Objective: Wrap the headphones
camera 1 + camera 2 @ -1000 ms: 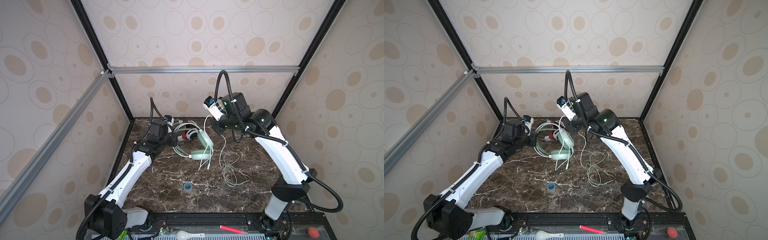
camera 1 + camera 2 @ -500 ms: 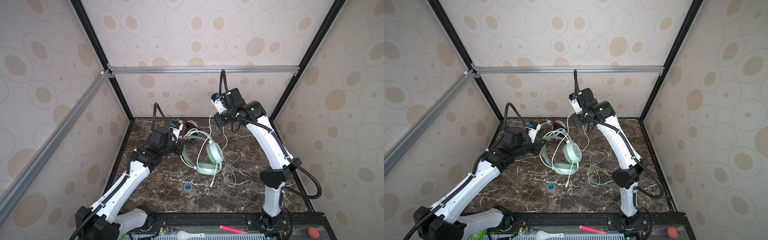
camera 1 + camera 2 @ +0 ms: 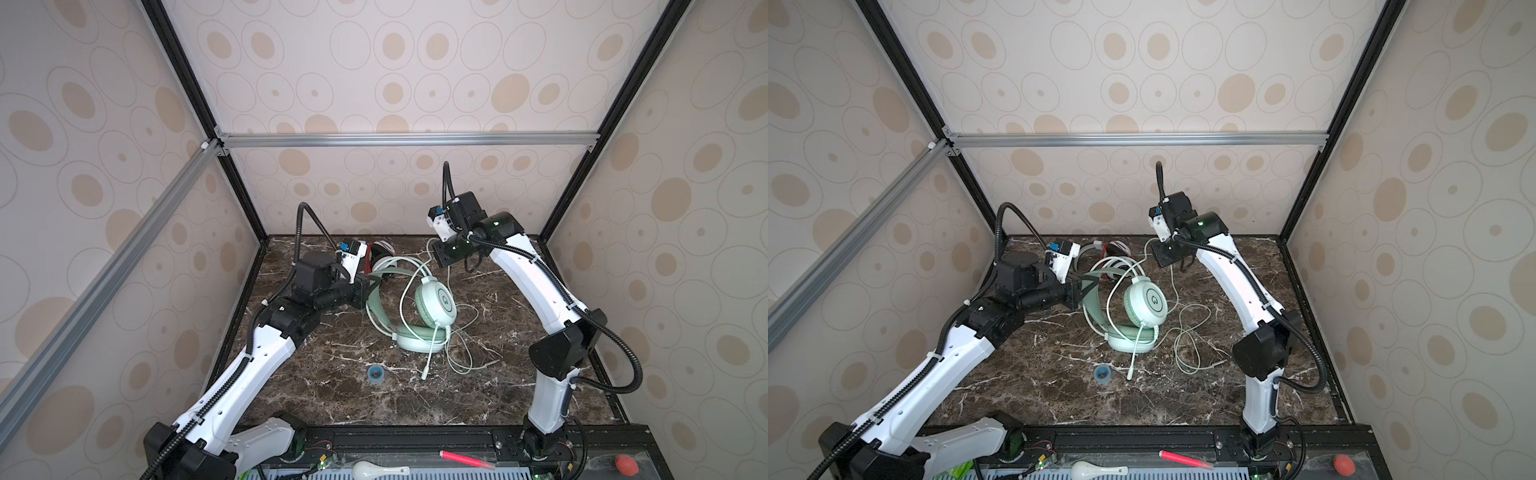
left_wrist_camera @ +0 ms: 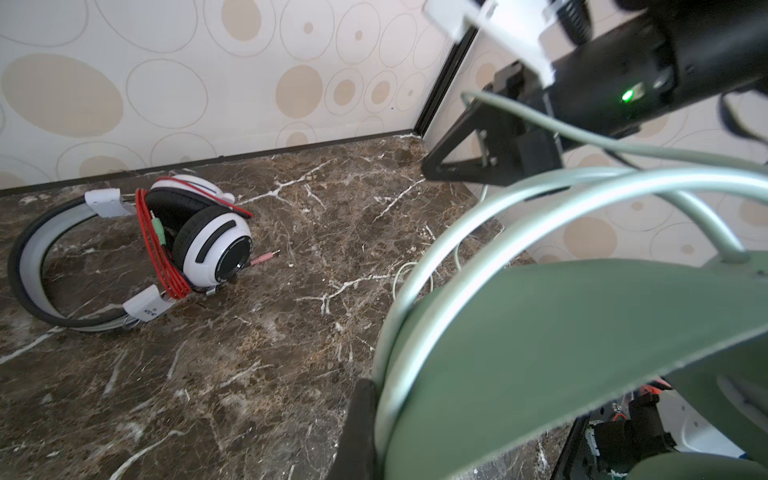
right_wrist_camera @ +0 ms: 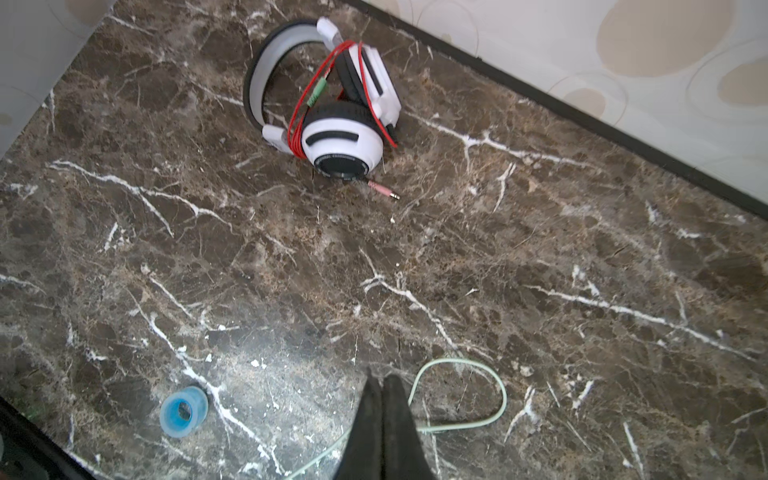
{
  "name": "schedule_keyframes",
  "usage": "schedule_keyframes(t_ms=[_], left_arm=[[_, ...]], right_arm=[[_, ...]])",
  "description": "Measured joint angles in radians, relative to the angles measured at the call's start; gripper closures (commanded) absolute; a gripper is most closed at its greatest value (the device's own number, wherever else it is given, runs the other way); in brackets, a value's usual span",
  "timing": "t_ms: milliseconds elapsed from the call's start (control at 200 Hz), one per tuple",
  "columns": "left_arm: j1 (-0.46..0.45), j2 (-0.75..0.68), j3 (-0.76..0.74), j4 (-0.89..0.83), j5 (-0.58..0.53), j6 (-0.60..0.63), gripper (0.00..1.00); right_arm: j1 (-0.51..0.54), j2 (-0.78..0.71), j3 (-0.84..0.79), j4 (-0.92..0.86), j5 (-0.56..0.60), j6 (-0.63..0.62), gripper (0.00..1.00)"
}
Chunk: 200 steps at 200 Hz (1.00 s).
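Clamping the green headphones [image 3: 436, 303] by the headband at frame centre, your left gripper [image 3: 366, 286] was closed, your right gripper [image 5: 382, 380] was shut on nothing, their pale cord [image 5: 457, 361] just draped over it.

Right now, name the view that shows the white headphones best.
Left wrist: the white headphones lie whole and largest. Right wrist shows them whole but smaller; in both top views only a part shows.

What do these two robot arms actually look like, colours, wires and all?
The left arm and right arm have glossy white shells with black joints. A black ribbed cable runs along each. Each wrist carries a white camera mount. The left gripper and right gripper are matte black, with flat tapering fingers. A green light glows near the right arm's wrist.
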Motion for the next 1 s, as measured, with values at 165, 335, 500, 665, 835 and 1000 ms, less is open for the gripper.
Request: schedule_keyframes(t_ms=[165, 335, 500, 665, 835, 1000], left_arm=[[0.000, 0.000, 0.058, 0.019, 0.019, -0.037, 1.00], [0.000, 0.004, 0.133, 0.058, 0.052, -0.082, 1.00], [0.000, 0.015, 0.183, 0.121, 0.090, -0.138, 1.00], [0.000, 0.030, 0.204, 0.163, 0.113, -0.184, 1.00], [0.000, 0.032, 0.204, 0.195, 0.119, -0.227, 1.00], [0.000, 0.032, 0.204, 0.249, 0.118, -0.280, 1.00]], right_arm=[[-0.016, -0.094, -0.166, 0.103, -0.051, 0.023, 0.88], [-0.025, -0.256, -0.412, 0.307, -0.142, 0.053, 0.72], [-0.025, -0.327, -0.538, 0.479, -0.238, 0.083, 0.64], [-0.025, -0.410, -0.730, 0.717, -0.333, 0.129, 0.51], [-0.025, -0.478, -0.864, 0.914, -0.409, 0.181, 0.50], [-0.023, -0.494, -0.937, 1.073, -0.458, 0.232, 0.43]])
